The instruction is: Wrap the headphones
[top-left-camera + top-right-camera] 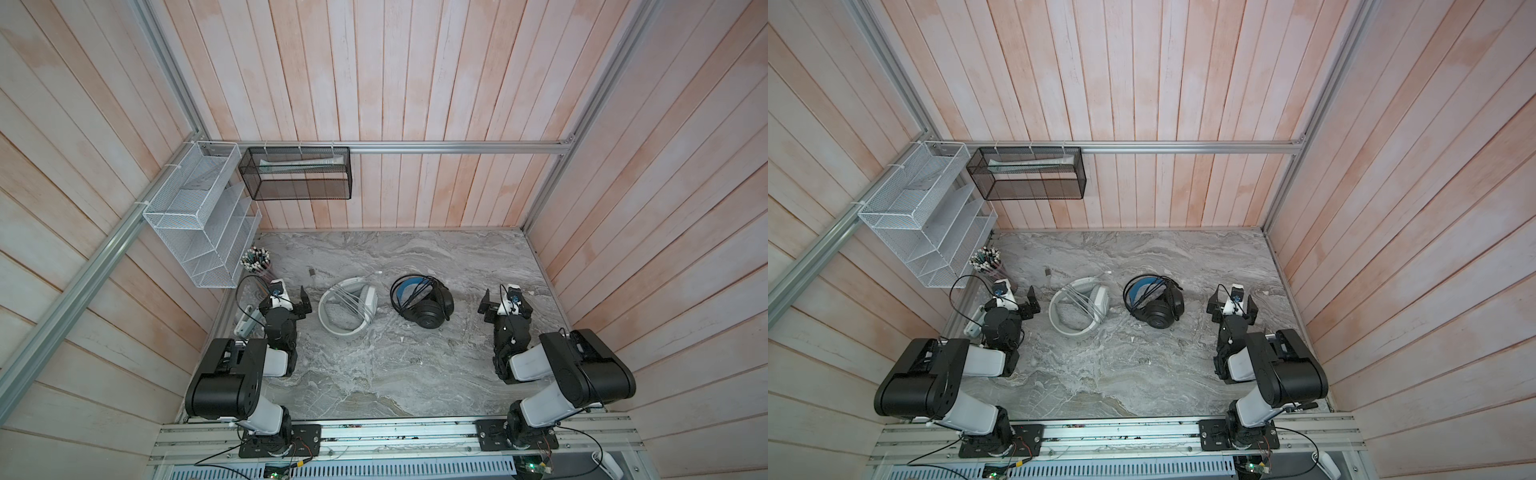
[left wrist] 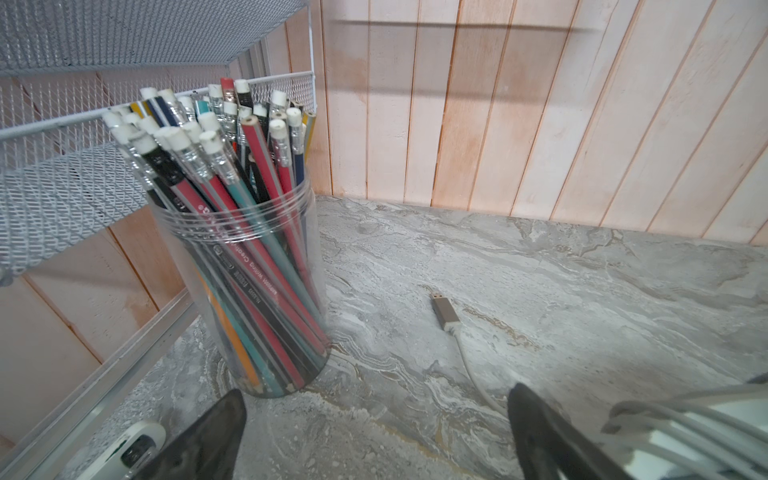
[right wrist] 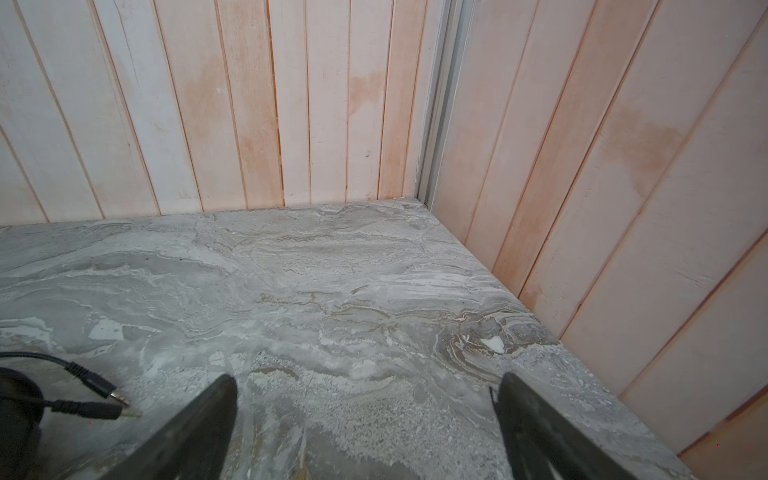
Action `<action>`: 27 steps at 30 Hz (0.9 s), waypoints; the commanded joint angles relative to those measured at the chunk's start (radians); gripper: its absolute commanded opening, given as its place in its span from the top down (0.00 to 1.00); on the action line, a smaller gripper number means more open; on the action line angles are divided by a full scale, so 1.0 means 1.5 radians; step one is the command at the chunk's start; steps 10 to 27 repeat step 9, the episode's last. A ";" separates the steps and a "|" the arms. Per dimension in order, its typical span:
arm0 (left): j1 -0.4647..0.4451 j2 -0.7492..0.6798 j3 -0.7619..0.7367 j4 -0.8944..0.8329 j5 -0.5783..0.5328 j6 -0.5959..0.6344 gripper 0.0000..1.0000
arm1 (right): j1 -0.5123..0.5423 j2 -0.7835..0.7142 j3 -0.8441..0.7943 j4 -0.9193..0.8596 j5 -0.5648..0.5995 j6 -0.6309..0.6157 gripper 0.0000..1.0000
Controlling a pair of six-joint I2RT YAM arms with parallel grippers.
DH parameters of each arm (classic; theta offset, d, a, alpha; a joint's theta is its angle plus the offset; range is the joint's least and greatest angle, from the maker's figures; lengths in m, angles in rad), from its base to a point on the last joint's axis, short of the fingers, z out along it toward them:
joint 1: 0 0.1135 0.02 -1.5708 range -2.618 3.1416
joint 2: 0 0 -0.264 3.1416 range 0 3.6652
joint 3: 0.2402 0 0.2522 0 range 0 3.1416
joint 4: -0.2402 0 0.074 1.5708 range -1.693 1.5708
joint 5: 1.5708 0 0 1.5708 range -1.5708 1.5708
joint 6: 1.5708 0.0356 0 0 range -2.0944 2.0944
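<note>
Both arms sat folded low, wrists pitched forward over the veined grey stone table (image 1: 415, 374). The left gripper (image 2: 374, 395) had its jaws wide apart and empty. The white headphones (image 1: 368, 300), smooth plastic with pale cable looped across the band, lay just beside its right finger. The right gripper (image 3: 365, 379) gaped empty too, and the black headphones (image 1: 428, 318), draped in black cable, lay near its left.

The left arm (image 1: 226, 384) and right arm (image 1: 582, 374) have black joints and white links. Thin black cables loop behind the left claw (image 2: 376, 397) and right claw (image 3: 365, 380).
</note>
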 commanded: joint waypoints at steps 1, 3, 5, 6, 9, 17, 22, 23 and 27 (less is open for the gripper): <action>0.002 -0.002 0.007 -0.002 0.011 -0.003 0.01 | -0.005 -0.009 0.013 -0.011 -0.012 0.010 0.02; 0.002 -0.002 0.007 -0.002 0.011 -0.003 0.02 | -0.008 -0.008 0.017 -0.019 -0.022 0.012 0.02; 0.002 -0.002 0.007 -0.002 0.011 -0.004 0.02 | -0.031 -0.013 0.030 -0.057 -0.073 0.023 0.02; 0.002 -0.002 0.007 -0.002 0.011 -0.003 0.01 | -0.039 -0.013 0.033 -0.060 -0.088 0.026 0.02; 0.002 -0.002 0.007 -0.002 0.011 -0.004 0.01 | -0.040 -0.013 0.031 -0.056 -0.087 0.025 0.02; 0.002 -0.002 0.007 -0.002 0.011 -0.004 0.01 | -0.040 -0.013 0.031 -0.056 -0.087 0.025 0.02; 0.002 -0.002 0.007 -0.002 0.011 -0.004 0.01 | -0.040 -0.013 0.031 -0.056 -0.087 0.025 0.02; 0.002 -0.002 0.007 -0.002 0.011 -0.004 0.01 | -0.040 -0.013 0.031 -0.056 -0.087 0.025 0.02; 0.002 -0.002 0.007 -0.002 0.011 -0.004 0.01 | -0.040 -0.013 0.031 -0.056 -0.087 0.025 0.02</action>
